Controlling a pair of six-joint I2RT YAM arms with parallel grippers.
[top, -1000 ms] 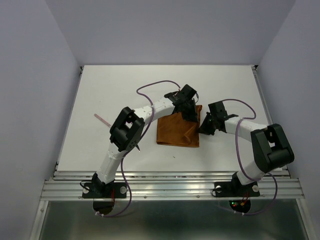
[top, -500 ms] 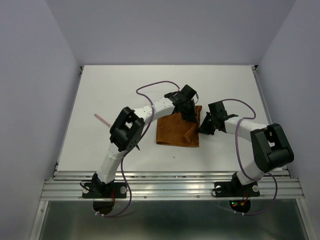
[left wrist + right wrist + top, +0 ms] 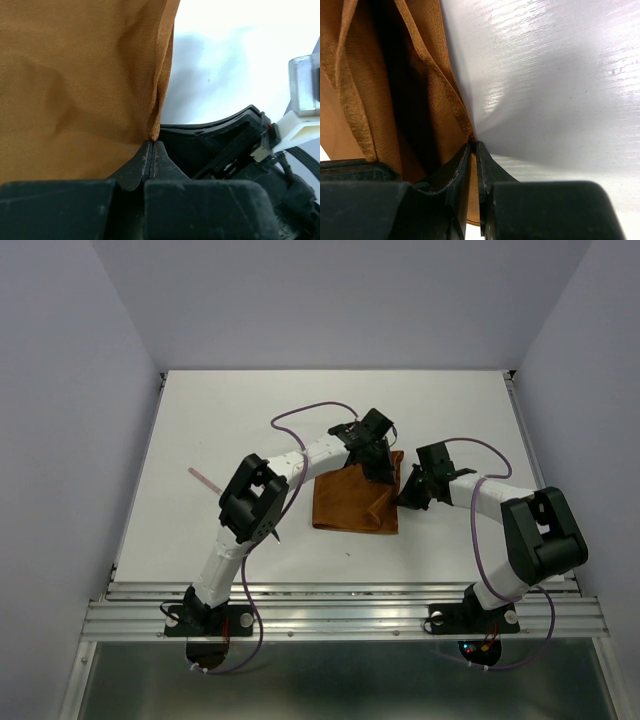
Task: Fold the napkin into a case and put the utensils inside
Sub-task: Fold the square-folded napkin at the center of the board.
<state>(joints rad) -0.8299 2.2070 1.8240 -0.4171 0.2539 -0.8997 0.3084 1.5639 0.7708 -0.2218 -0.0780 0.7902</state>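
Napkin [image 3: 352, 504] on the white desk [image 3: 450, 410], about mid-desk between the two arms, partly folded, pinched at two spots along its right side. Near the far right corner: caught in the left jaws, pressed flat together, one taut crease of cloth running straight into their seam. Slightly nearer, on the right edge: caught in the right jaws, all but closed, a thin layer of cloth between them.

From above: both wrists meeting over that right side, tips hidden beneath them. Also a thin pink stick [image 3: 203, 480] well apart, on the left of the desk.

From the left wrist: broad smooth cloth up and to the left of the tips, black and white hardware of the other arm just beside on the right.

From the right wrist only: several stacked layers of cloth with a dark gap between them, glossy desk off to the right.
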